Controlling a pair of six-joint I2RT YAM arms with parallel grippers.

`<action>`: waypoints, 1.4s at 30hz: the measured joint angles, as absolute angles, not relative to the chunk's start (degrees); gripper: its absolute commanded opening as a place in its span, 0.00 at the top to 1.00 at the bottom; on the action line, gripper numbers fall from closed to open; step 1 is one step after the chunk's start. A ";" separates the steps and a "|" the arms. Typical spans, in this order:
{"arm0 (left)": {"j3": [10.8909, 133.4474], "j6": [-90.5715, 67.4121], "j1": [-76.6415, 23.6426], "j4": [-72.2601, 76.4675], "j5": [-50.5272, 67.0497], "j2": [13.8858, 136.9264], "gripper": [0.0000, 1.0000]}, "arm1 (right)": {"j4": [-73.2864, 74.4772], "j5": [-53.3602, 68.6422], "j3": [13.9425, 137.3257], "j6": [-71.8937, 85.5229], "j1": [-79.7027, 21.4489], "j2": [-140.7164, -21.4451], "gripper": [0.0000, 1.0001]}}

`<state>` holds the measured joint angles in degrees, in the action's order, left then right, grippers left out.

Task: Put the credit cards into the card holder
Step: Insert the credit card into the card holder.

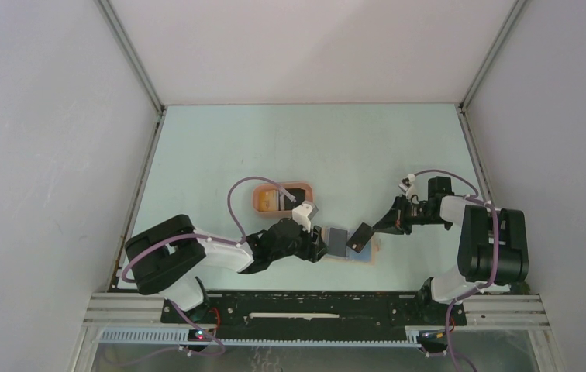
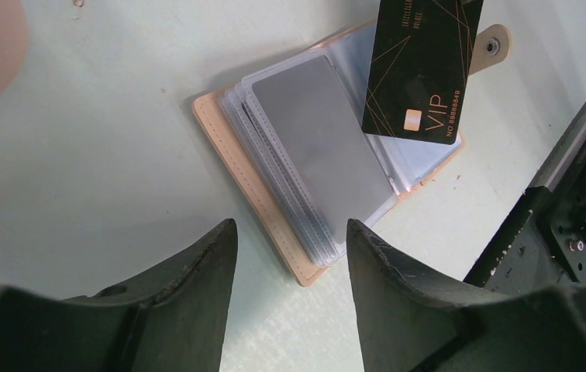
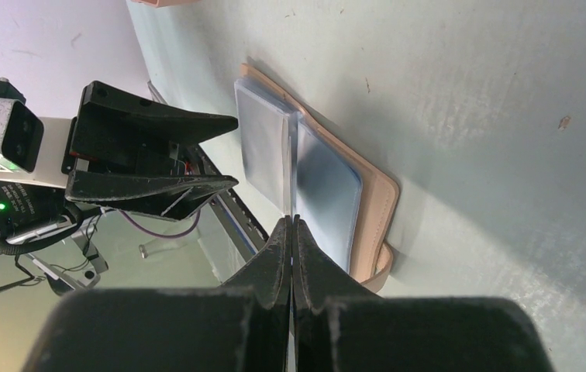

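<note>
Open tan soft-leather card holder with clear plastic sleeves lies flat on pale green worktop. Right end effector pinches glossy black rectangular VIP card above it, possibly touching a sleeve. Left end effector gapes wide and empty, just beside the holder.

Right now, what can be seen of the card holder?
The card holder lies open on the pale green table: tan leather-look cover with stitched edges, clear plastic sleeves fanned inside, a snap tab at one side. A black card, pinched by the right gripper, tilts over the sleeves; contact is unclear. The left gripper hovers open at its edge.
</note>
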<state>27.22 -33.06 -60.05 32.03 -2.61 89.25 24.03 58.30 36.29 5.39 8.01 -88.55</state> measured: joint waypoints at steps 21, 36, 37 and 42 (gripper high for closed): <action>27.22 -33.10 -60.05 32.05 -2.09 89.91 0.41 | 23.97 58.00 36.29 5.41 6.98 -90.59 1.00; 27.22 -33.30 -59.81 32.84 0.30 90.00 0.41 | 24.43 62.74 38.22 3.70 5.26 -96.92 1.00; 27.22 -33.52 -59.70 33.06 0.64 90.00 0.41 | 24.49 62.96 38.39 3.55 5.02 -97.27 1.00; 27.11 -34.17 -58.89 34.17 2.76 90.00 0.41 | 24.99 63.68 39.40 2.81 3.70 -99.44 1.00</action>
